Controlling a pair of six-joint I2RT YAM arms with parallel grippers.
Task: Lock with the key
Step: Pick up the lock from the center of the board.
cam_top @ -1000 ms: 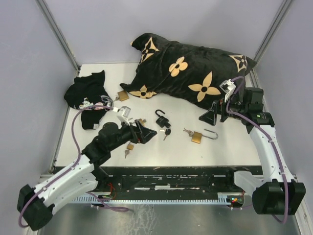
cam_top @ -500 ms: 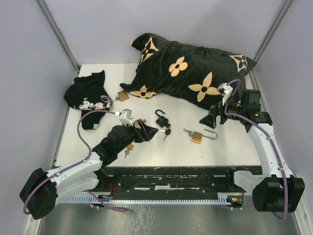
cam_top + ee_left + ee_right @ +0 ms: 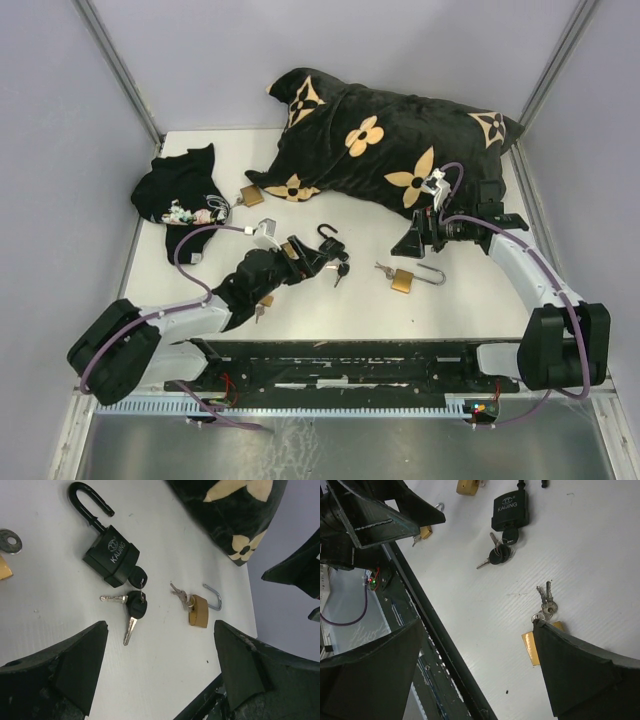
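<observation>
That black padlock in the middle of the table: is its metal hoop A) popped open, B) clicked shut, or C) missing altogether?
A: the black padlock lies with its shackle raised, one end hanging free of the body rather than seated in it.

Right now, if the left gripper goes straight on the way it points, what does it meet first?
Probably the black-headed keys on the black Kaijing padlock, then the padlock body. Both lie ahead of the open left gripper; its height above the table is unclear.
</observation>
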